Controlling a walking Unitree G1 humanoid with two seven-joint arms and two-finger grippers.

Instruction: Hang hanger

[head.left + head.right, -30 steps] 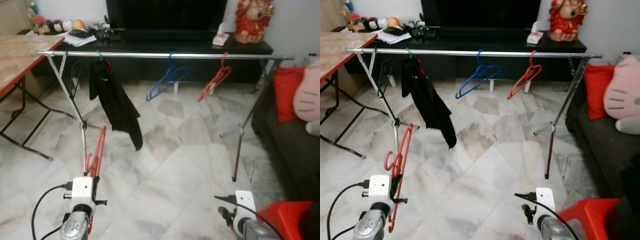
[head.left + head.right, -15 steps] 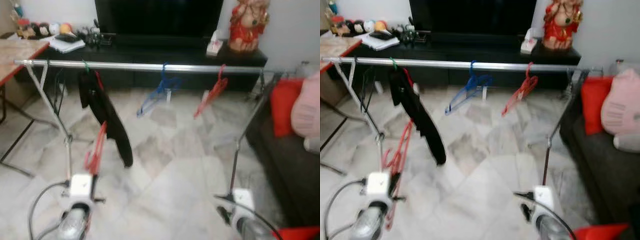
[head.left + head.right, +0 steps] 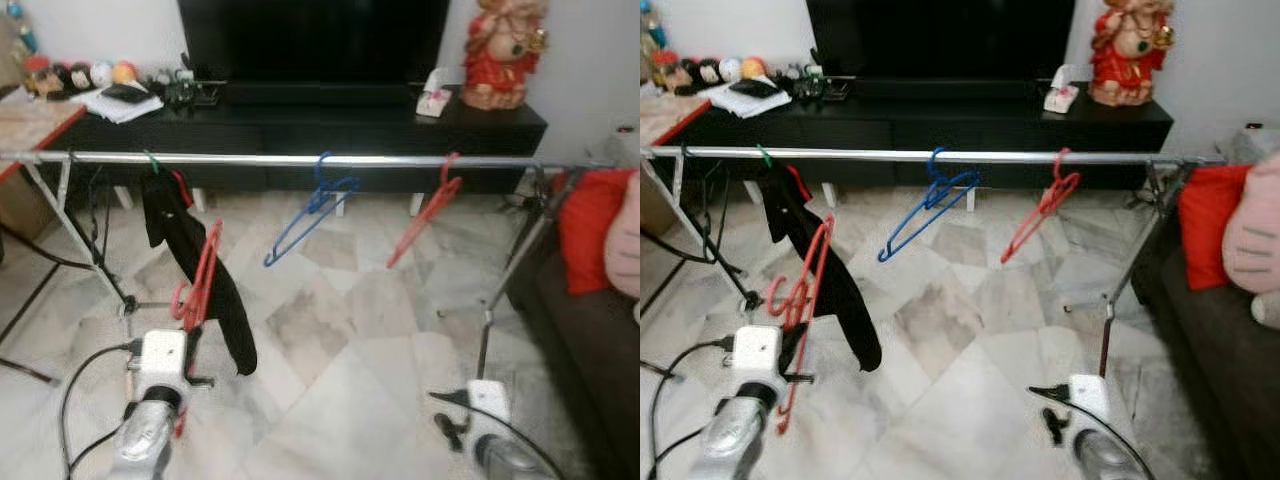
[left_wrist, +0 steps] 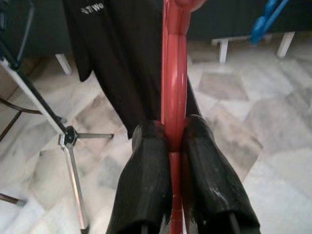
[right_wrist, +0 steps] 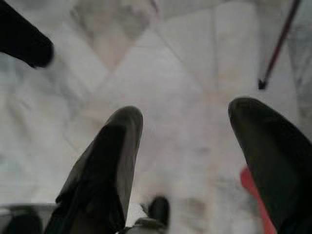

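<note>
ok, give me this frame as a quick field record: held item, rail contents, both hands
held: red hanger, clamped in left hand, below the rail
rail: black garment, blue hanger, another red one
free rail: gap between garment and blue hanger
right hand: open, low over floor
task: not yet hung

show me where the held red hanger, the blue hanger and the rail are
held red hanger [image 4: 173, 92], left wrist view, its shaft above the fingers
blue hanger [image 3: 305, 215], left eye view, its sloping arm
rail [image 3: 250, 159], left eye view, bare stretch of bar
</note>
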